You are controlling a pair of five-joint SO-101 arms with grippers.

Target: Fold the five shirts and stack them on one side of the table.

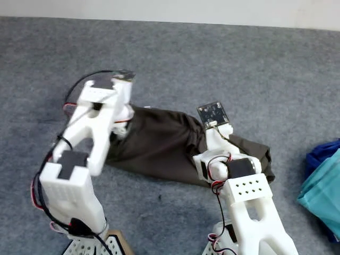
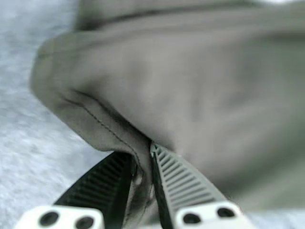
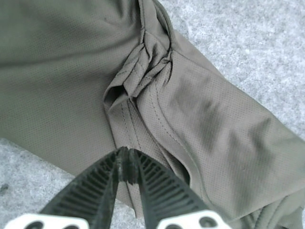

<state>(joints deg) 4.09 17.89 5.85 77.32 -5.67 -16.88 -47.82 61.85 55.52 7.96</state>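
Grey felt-like carpet [image 1: 175, 58] spreads flat beneath and all around my jaws, evenly lit. Well beyond them, a plain pale wall [image 1: 212, 10] runs along the carpet's far edge.

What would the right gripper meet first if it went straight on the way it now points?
The dark shirt: the right gripper seems to touch its fabric now, with the bunched sleeve seam just ahead; depth is unclear.

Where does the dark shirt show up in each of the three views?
High view: the dark shirt lies across the middle of the grey carpet.
Left wrist view: its hemmed edge is pinched in the left gripper.
Right wrist view: it spreads out beneath the right gripper, which pinches a fold.
Shared landmark: the grey carpet.
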